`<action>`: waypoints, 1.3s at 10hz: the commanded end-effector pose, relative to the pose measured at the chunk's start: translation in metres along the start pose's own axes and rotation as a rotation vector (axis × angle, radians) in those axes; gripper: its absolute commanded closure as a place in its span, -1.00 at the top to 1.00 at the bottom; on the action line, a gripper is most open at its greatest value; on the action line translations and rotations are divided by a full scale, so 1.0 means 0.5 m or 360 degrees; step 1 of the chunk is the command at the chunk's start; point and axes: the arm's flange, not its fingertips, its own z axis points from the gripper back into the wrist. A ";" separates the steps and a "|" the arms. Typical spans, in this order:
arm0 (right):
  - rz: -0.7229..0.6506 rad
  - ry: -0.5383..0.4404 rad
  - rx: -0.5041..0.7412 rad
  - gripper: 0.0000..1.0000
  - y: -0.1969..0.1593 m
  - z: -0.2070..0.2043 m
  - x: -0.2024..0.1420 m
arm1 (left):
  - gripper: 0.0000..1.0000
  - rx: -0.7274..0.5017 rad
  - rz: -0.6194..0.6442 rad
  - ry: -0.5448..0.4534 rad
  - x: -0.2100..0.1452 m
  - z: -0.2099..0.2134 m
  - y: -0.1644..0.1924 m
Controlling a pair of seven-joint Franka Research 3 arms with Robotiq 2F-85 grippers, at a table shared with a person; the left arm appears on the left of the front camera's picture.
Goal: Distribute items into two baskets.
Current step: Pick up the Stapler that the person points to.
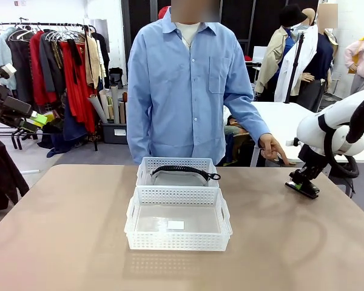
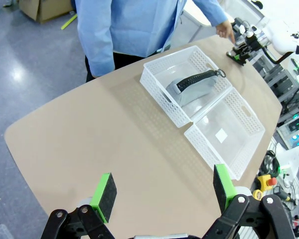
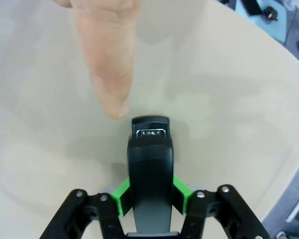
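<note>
Presently the right gripper (image 3: 149, 191) is low over the right side of the table (image 1: 60, 230), with its green pads pressed against both flanks of the small black stapler (image 3: 149, 149). The jaws are closed down to the stapler's width and have it in their grip. The stapler's nose points away from the wrist, and its underside appears to be at the table surface. The person's hand (image 1: 270, 145) reaches down beside it, and the forefinger (image 3: 107, 64) points down just beyond the stapler's nose. The left gripper (image 2: 163, 189) hangs high over the left of the table, jaws spread wide and holding nothing. Two white baskets stand touching at the table's middle. The long black band (image 1: 183, 170) lies arched across the far basket (image 1: 170, 162). The near basket (image 1: 178, 241) holds a small white label (image 1: 176, 225).
</note>
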 end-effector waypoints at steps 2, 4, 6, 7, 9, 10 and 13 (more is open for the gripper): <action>0.0096 0.0001 0.0044 -1.00 0.022 0.051 0.002 | 1.00 0.0007 -0.0010 0.0018 -0.003 0.002 -0.001; 0.0151 0.0021 0.0075 -1.00 0.046 0.104 -0.003 | 1.00 0.0007 -0.0010 0.0018 -0.003 0.002 -0.001; 0.0193 0.0087 0.0147 -1.00 0.067 0.161 -0.010 | 1.00 0.0007 -0.0010 0.0018 -0.003 0.002 -0.001; 0.0227 0.0122 0.0166 -1.00 0.087 0.201 -0.011 | 1.00 0.0007 -0.0010 0.0018 -0.003 0.002 -0.001; 0.0294 0.0144 0.0225 -1.00 0.144 0.325 -0.009 | 1.00 0.0007 -0.0010 0.0018 -0.003 0.002 -0.001; 0.0331 0.0147 0.0271 -1.00 0.170 0.380 -0.006 | 1.00 0.0007 -0.0010 0.0018 -0.003 0.002 -0.001; 0.0480 0.0146 0.0151 -1.00 0.259 0.498 -0.008 | 1.00 0.0007 -0.0010 0.0018 -0.003 0.002 -0.001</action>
